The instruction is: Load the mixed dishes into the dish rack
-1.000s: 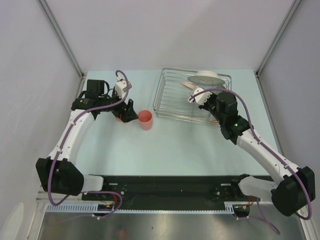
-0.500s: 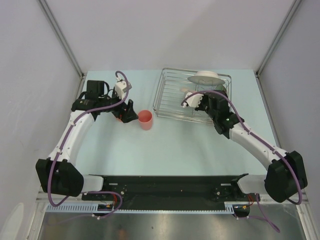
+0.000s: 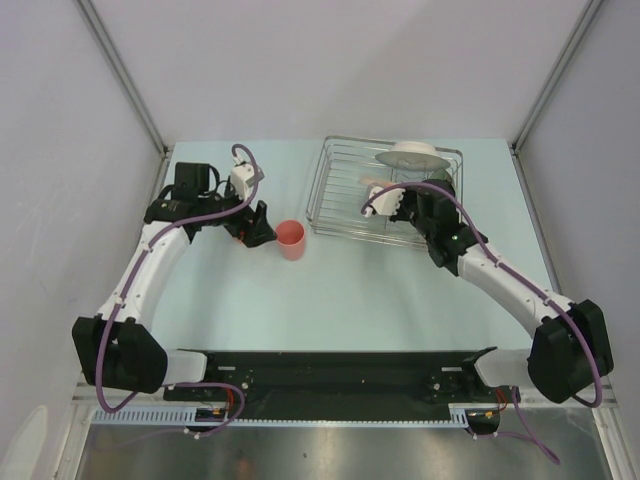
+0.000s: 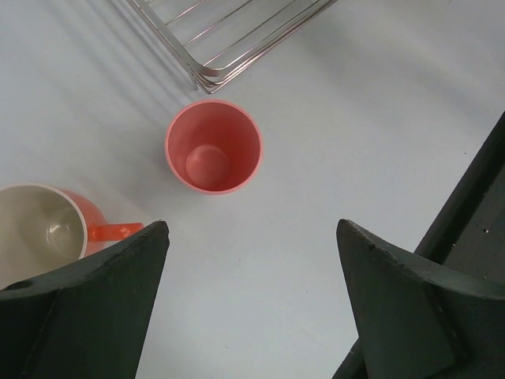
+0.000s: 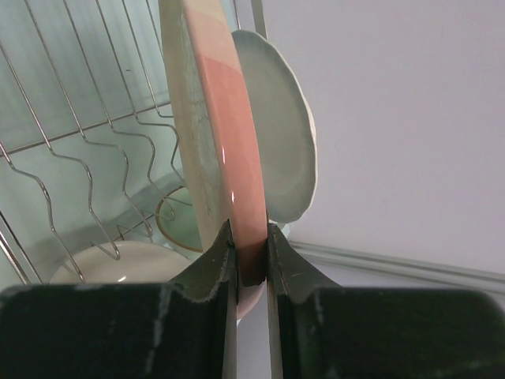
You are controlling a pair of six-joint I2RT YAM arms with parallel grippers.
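My right hand (image 5: 251, 254) is closed thin on the bottom rim of the cream and pink plate (image 5: 215, 134). The plate stands on its edge over the rack (image 5: 83, 178), leaning a little. A white plate (image 5: 286, 134) stands just behind it. I cannot tell if the two touch.

This plate is hard and smooth. It will not bend, but it can chip or break if I bump it on the wires. It looks shiny, so it may slip. I only hold a small bit of rim, so the plate could swing. The rim is the right place to hold, and I should go slow and keep it straight up.

My left hand (image 4: 252, 233) is spread wide and holds nothing. It hangs over the table near the pink cup (image 4: 213, 146) and the orange mug (image 4: 43, 229). Both stand on the table outside the rack.

A second ago my right arm was more to the right side. Now it has swung in over the rack, and the plate came with it. My left arm and the cup have not moved.
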